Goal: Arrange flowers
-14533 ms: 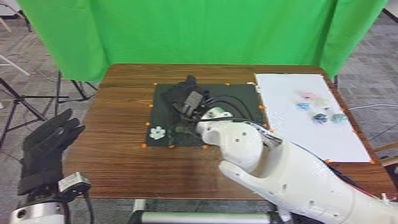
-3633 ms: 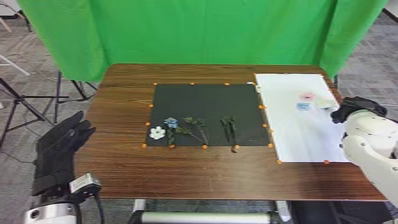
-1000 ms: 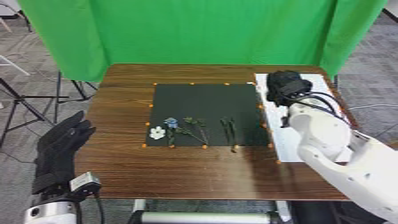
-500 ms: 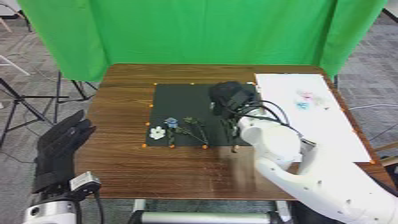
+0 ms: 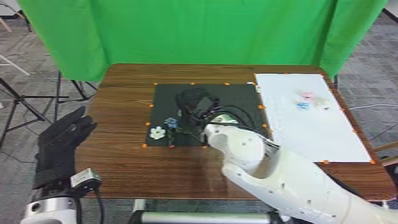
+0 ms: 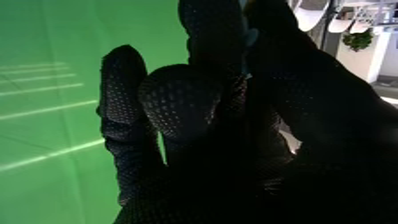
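You're looking at two hands: left hand point(image 5: 62, 142), right hand point(image 5: 197, 102). One table point(image 5: 115, 160), one black mat point(image 5: 165, 105), one white sheet point(image 5: 311, 137). Two blooms are showing on the mat: white flower point(image 5: 157, 133), blue flower point(image 5: 171, 121). Three are lying on the sheet: pink flower point(image 5: 307, 95), light-blue flower point(image 5: 304, 106), pale flower point(image 5: 322, 104). Right hand is pinching one bluish piece point(image 6: 251, 37).

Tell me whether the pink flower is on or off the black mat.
Off: the pink flower lies on the white sheet, right of the black mat.

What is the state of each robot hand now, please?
Left robot hand: open, held beside the table.
Right robot hand: closed, pinching a small bluish thing; cannot tell exactly what.
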